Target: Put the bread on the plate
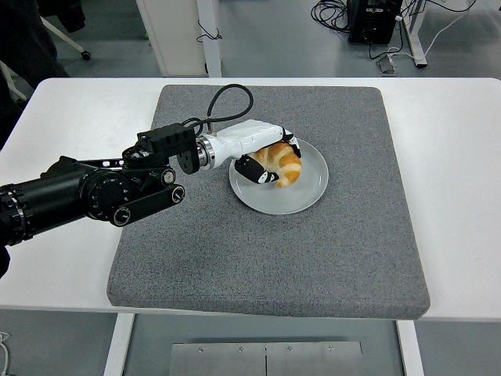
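Head view: nearest me, the white counter (462, 235) runs along its front edge, and a grey mat (266, 258) covers most of its middle. My left arm (78, 200) comes in from the left edge, black and jointed, lying low over the mat's left part, with a black cable (223, 102) looping up behind the wrist. Past the wrist, my left hand (262, 153) reaches to the right over the plate (309, 192), which sits on the mat a little beyond its centre. My fingers (258, 174) are curled around the bread (283, 163), a golden croissant, gripping it from the left and from above; the dark fingertips press its near side. The bread is over the plate's middle, low enough that it seems to touch the plate, though I cannot tell for certain. The plate's right edge and near part are bare and pale. Beyond the counter's far edge lies grey floor, with a white post (176, 35) at the top and tangled cables (337, 14) farther right.
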### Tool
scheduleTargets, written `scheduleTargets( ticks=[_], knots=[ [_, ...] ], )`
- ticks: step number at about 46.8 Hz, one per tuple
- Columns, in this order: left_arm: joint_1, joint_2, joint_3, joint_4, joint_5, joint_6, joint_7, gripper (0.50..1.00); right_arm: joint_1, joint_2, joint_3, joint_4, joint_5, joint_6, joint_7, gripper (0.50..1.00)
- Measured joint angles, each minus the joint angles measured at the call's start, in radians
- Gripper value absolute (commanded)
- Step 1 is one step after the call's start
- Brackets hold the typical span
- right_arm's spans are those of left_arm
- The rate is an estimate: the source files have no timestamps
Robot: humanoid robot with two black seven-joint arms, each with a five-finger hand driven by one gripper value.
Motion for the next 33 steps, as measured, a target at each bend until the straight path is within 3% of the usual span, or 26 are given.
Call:
scheduleTargets(
  ticks=[27,30,33],
  knots=[
    [0.007,-0.01,0.064,0.02,0.0,0.026,-0.001,0.58,0.0,0.0,0.0,0.0,0.0,0.0,0.0,1.0],
    [0.011,-0.01,0.064,0.02,0.0,0.026,-0.001,0.617,0.0,0.0,0.0,0.0,0.0,0.0,0.0,1.0],
    [0.014,-0.01,0.064,0.021,0.0,0.026,-0.002,0.702,-0.001,0.0,0.0,0.0,0.0,0.0,0.0,1.0]
  ],
)
